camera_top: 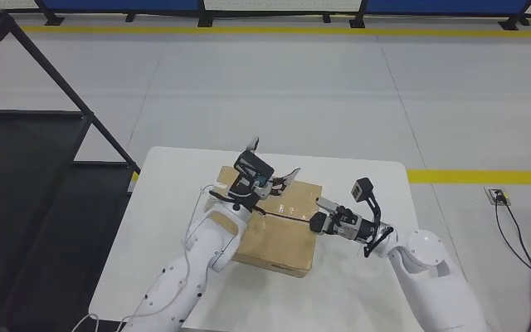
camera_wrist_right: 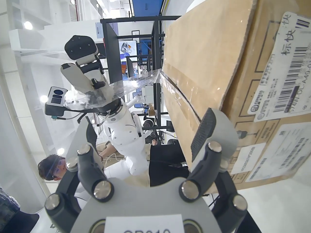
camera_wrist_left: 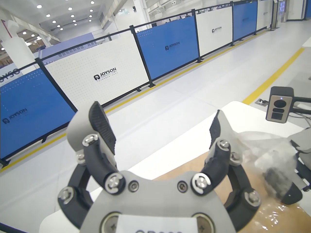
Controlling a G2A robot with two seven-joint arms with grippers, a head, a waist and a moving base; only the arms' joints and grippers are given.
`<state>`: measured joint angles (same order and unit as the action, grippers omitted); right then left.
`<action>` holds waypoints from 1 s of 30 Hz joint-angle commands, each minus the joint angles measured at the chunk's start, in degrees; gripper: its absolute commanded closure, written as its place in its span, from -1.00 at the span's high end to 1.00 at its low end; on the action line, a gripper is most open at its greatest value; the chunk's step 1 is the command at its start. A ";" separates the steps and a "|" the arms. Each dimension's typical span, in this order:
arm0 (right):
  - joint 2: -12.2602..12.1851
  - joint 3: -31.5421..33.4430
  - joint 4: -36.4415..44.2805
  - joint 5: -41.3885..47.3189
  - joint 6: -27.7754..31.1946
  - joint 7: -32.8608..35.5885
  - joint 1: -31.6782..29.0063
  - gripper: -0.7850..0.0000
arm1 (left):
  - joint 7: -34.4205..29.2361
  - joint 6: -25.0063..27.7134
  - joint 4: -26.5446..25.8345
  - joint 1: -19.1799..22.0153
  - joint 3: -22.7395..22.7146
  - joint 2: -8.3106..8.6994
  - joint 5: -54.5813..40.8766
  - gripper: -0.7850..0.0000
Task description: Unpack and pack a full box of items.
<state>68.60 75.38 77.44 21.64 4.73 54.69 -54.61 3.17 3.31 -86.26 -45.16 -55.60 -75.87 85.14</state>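
A taped cardboard box lies in the middle of the white table. My left gripper hangs open above the box's far part, its jaws wide apart. A strip of clear tape runs from the box's top seam up to one left finger, where it is crumpled. My right gripper is open at the box's right edge, with one pad against the box's corner by the labelled side. Nothing lies between its fingers.
A black metal frame stands off the table's left side. A blue and white fence lines the far floor. Bare table surface lies to the left of the box and in front of it.
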 commanded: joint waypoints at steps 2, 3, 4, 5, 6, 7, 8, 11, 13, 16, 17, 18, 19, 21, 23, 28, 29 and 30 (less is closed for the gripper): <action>-0.15 0.28 0.22 0.14 0.21 -0.05 -0.48 1.00 | -0.94 0.08 1.87 1.22 1.64 -0.61 0.88 1.00; -0.20 0.45 0.39 0.27 0.38 -0.20 -0.72 1.00 | -1.08 -0.02 2.46 1.56 2.06 -0.82 0.95 1.00; -0.25 0.69 0.58 0.52 0.66 -0.37 -1.06 1.00 | -1.08 -0.06 3.01 1.89 2.47 -1.03 0.93 1.00; -0.31 1.02 0.82 0.91 1.12 -0.46 -1.47 1.00 | -1.13 -0.27 3.60 2.21 2.87 -1.24 1.09 1.00; -0.39 1.40 1.05 1.15 1.57 -0.61 -1.92 1.00 | -1.12 -0.45 4.15 2.50 3.31 -1.45 1.24 1.00; -0.47 1.74 1.34 1.44 1.93 -0.74 -2.38 1.00 | -1.11 -0.57 4.70 2.78 3.76 -1.68 1.29 1.00; -0.54 2.13 1.66 1.76 2.35 -0.87 -2.87 1.00 | -1.03 -0.81 5.23 3.07 4.16 -1.90 1.38 1.00; -0.80 3.48 2.73 2.76 3.82 -1.12 -4.62 1.00 | -0.97 -1.02 6.76 3.85 5.57 -2.61 1.52 1.00; -0.98 4.48 3.59 3.76 5.03 -1.09 -6.06 1.00 | -1.01 -0.92 7.67 4.38 6.56 -3.07 1.91 1.00; -1.27 6.10 4.60 5.27 6.88 -0.53 -8.16 1.00 | -1.24 -1.10 9.14 5.23 7.91 -3.77 2.56 1.00; -1.37 6.61 4.82 5.73 7.45 -0.36 -8.83 1.00 | -1.27 -1.10 9.69 5.52 8.35 -4.04 2.58 1.00; -1.47 7.07 4.98 6.03 7.79 -0.15 -9.43 1.00 | -1.32 -1.09 10.24 5.86 8.82 -4.30 2.70 1.00; -1.54 7.51 5.13 6.51 8.19 -0.09 -10.00 1.00 | -1.42 -1.04 10.84 6.22 9.31 -4.56 2.94 1.00; -1.69 8.36 5.28 7.27 8.95 -0.10 -11.04 1.00 | -1.47 -1.06 11.93 6.84 10.27 -5.10 3.36 1.00; -1.83 9.18 5.41 8.10 9.84 0.08 -12.04 1.00 | -1.55 -1.13 13.09 7.45 11.10 -5.63 3.67 1.00; -2.14 10.63 5.61 9.49 11.26 0.87 -13.92 1.00 | -1.31 -0.79 15.25 8.47 12.97 -6.92 3.89 1.00; -2.18 10.81 5.60 9.68 11.35 0.94 -14.07 1.00 | -1.23 -0.89 15.57 8.56 13.26 -7.15 4.00 1.00; -2.22 10.89 5.63 9.76 11.43 1.07 -14.15 1.00 | -1.14 -0.94 15.87 8.66 13.52 -7.37 4.14 1.00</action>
<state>66.42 86.17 83.05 31.30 16.09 55.63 -68.68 1.93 2.47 -70.76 -36.60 -42.40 -82.99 89.11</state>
